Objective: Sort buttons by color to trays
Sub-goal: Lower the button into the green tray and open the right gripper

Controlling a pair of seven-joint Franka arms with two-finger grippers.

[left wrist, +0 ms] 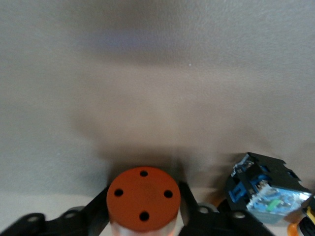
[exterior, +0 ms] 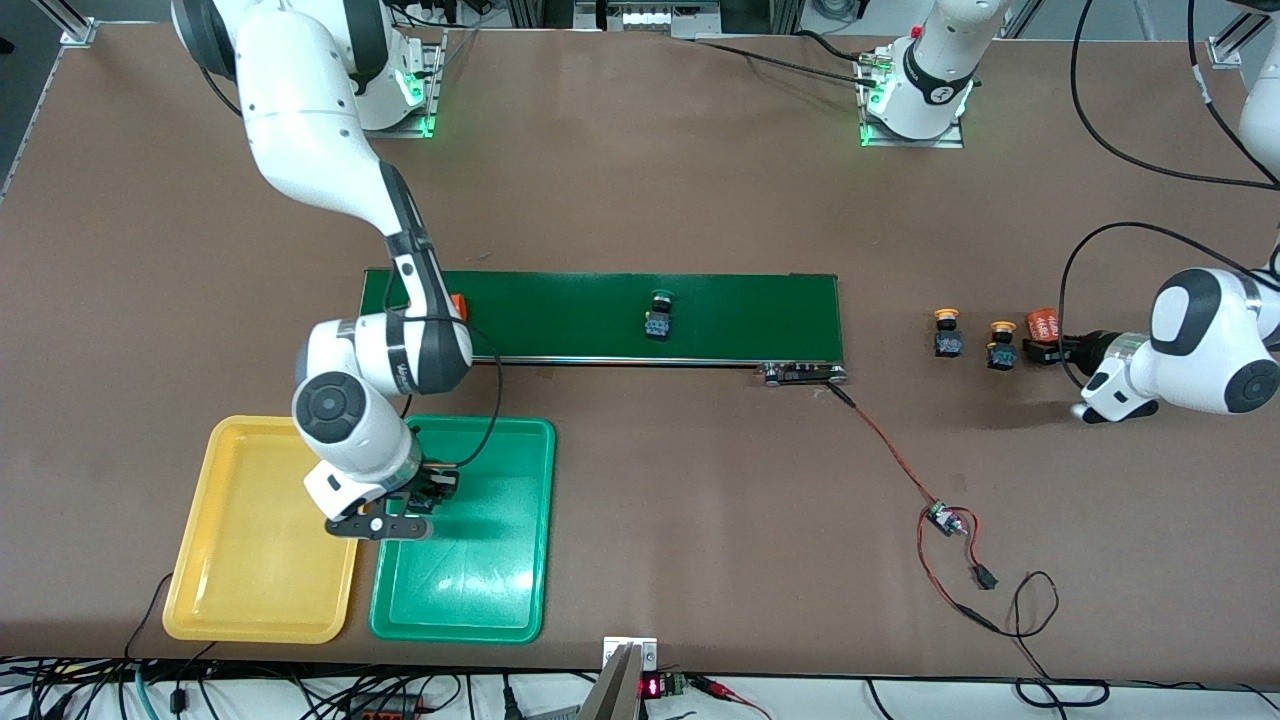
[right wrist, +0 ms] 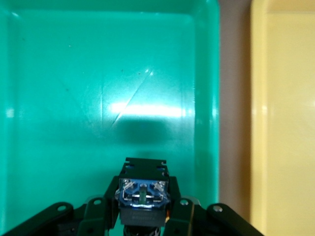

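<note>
Your right gripper is clamped on a button and hangs over the green tray, which sits by the yellow tray at the table's camera-side edge. Your left gripper is around an orange cylinder; can't tell if it's gripping. Two yellow-capped buttons stand just beside it, one green-capped button mid-conveyor.

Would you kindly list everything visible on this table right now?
Shallow plastic trays: two, yellow tray beside green tray, near the front camera.
Conveyor belt: one, dark green, mid-table.
Green-capped push-button: one, on the belt.
Yellow-capped push-buttons: two, toward the left arm's end.
Orange cylinders: two, one beside them, one on the belt.
Small circuit board: one, red wires, on the table.
Right tool: over the green tray, shut on a black-bodied button.
Left tool: at an orange cylinder.
</note>
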